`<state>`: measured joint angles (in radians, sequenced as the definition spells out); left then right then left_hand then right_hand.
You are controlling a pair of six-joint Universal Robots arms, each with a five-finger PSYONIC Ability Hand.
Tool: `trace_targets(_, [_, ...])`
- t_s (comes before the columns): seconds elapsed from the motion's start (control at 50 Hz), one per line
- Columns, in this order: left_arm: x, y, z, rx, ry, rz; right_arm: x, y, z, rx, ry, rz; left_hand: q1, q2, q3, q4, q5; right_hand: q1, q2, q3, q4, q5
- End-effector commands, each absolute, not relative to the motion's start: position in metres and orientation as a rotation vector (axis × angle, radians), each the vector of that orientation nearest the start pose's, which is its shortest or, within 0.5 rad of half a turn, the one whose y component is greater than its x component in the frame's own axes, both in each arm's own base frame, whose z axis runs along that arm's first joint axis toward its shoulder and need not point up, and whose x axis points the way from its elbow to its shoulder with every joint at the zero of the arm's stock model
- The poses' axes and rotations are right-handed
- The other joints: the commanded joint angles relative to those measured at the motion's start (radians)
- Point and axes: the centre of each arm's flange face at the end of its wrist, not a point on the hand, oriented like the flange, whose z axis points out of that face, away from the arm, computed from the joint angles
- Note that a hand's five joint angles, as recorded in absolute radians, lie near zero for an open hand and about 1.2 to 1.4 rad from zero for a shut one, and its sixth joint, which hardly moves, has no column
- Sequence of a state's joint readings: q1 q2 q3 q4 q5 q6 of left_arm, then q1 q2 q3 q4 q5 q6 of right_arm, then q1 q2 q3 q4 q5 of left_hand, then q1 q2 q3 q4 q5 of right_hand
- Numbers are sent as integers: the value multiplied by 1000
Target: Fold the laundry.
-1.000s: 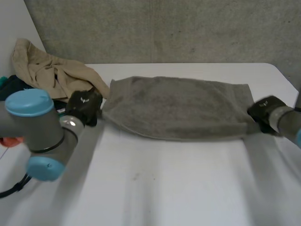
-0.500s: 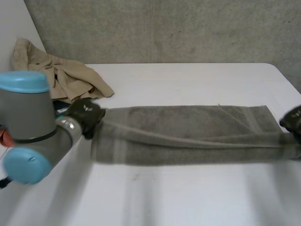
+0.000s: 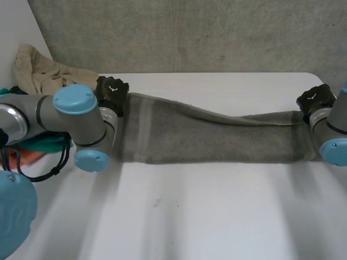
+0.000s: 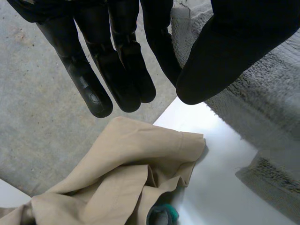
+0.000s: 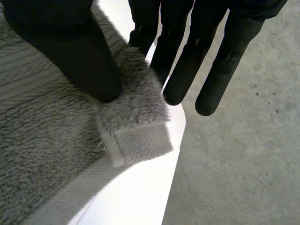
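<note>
Seemingly midway: the grey towel [image 3: 217,135] lies stretched across the white surface [image 3: 190,216], apparently folded once lengthwise. The left hand [image 3: 111,92] and right hand [image 3: 314,100] each pinch an end corner. Crosswise folds and the beige garment [image 3: 43,73] are left.

Head camera: high behind the arms, facing down over the white desk [image 3: 179,227]. A long grey terry towel [image 3: 217,138] spans 9 to 3 o'clock.

Left wrist camera: close along the black left hand [image 4: 84,79]. Shares the towel's 9 o'clock end and the crumpled beige garment [image 3: 46,73] at 10 o'clock.

Right wrist camera: close along the black right hand [image 5: 70,47]. Shares the towel's 3 o'clock corner.
</note>
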<state>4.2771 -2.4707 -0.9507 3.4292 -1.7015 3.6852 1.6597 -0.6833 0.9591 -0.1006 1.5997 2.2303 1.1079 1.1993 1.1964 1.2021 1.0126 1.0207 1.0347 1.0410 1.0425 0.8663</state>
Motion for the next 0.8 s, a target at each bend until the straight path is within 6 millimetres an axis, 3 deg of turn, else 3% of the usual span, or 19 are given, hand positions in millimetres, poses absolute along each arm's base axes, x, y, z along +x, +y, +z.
trace_targets(0.02, [-320, -396, 162, 861, 1879, -2155, 173, -468, 148, 925, -1781, 1624, -542, -634, -631, -637, -622, -846, -860, -866, -868, -866])
trace_targets(0.04, [-321, -395, 162, 862, 1878, -2157, 173, -469, 149, 917, -1773, 1633, -933, -1025, -1022, -1028, -1013, -846, -860, -866, -868, -866])
trace_targets(0.06, [-325, -392, 162, 873, 1879, -2164, 173, -469, 153, 900, -1765, 1653, -768, -859, -856, -862, -847, -846, -860, -866, -868, -866])
trace_targets(0.1, [-331, -385, 162, 888, 1886, -2170, 175, -467, 156, 881, -1778, 1676, -933, -1025, -1022, -1028, -1013, -846, -860, -866, -868, -866])
trace_targets(0.22, [-331, -369, 166, 909, 1911, -2157, 168, -447, 207, 735, -1844, 1842, -933, -1025, -1022, -1028, -1013, -846, -860, -866, -868, -866])
trace_targets(0.32, [-320, -347, 176, 927, 1944, -2124, 154, -422, 228, 771, -1901, 1869, -933, -1025, -1022, -1028, -1013, -846, -860, -866, -868, -866])
trace_targets(0.38, [-315, -336, 178, 940, 1962, -2106, 131, -408, 221, 807, -2017, 1798, -933, -1025, -1022, -1028, -1013, -846, -860, -866, -868, -866])
trace_targets(0.52, [-303, -312, 181, 923, 2047, -2090, 109, -383, 184, 867, -2281, 1633, -933, -1025, -1022, -1028, -1013, -733, -747, -754, -755, -753])
trace_targets(0.72, [-301, -302, 190, 838, 2136, -2155, 96, -391, 138, 866, -2310, 1601, -933, -1025, -1022, -1028, -1013, -631, -645, -651, -652, -651])
trace_targets(0.8, [-303, -300, 190, 846, 2136, -2161, 93, -397, 125, 874, -2304, 1593, -933, -1025, -1022, -1028, -1013, -478, -492, -499, -500, -498])
